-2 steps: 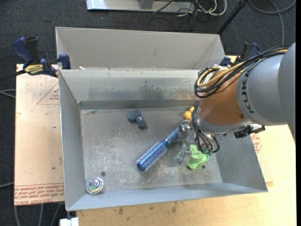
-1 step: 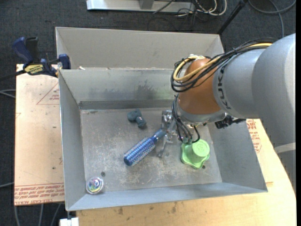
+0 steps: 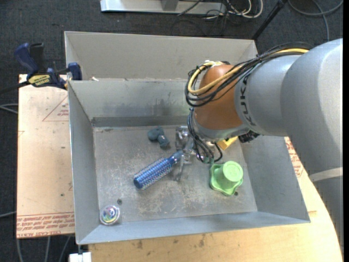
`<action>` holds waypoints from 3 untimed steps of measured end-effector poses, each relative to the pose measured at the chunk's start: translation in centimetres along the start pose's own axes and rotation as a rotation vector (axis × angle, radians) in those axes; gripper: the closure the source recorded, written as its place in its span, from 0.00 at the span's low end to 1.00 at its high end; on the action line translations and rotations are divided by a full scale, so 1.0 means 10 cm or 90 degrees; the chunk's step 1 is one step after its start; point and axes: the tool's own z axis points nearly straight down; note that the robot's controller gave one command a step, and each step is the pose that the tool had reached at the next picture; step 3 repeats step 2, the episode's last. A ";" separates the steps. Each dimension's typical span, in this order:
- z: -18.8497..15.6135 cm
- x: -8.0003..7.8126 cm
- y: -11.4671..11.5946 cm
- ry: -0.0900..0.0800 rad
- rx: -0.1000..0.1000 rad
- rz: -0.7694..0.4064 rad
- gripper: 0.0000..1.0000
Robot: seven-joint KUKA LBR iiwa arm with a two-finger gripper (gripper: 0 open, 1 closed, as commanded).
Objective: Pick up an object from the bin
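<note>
My gripper [image 3: 181, 153] hangs low in the middle of the bin under the orange wrist cover. Its two fingers stand apart, one toward the back wall and one toward the front. The right end of a blue bristly cylinder brush [image 3: 155, 172] lies between them on the bin floor, and the brush runs down to the left. A small grey-blue lump [image 3: 158, 136] lies just left of the gripper's far finger. A green plastic cup-like piece [image 3: 226, 177] sits to the right of the gripper.
A small shiny round cap [image 3: 109, 214] lies in the front left corner. A yellow bit [image 3: 229, 141] peeks out under the wrist cover. The arm covers the bin's right rear part.
</note>
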 end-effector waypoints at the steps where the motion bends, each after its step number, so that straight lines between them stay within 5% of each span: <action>1: 0.01 0.02 -0.01 0.004 0.001 0.000 1.00; 2: -1.63 -0.05 -0.15 0.001 0.001 -0.017 1.00; 3: -1.63 -0.05 -0.15 0.001 0.001 -0.017 1.00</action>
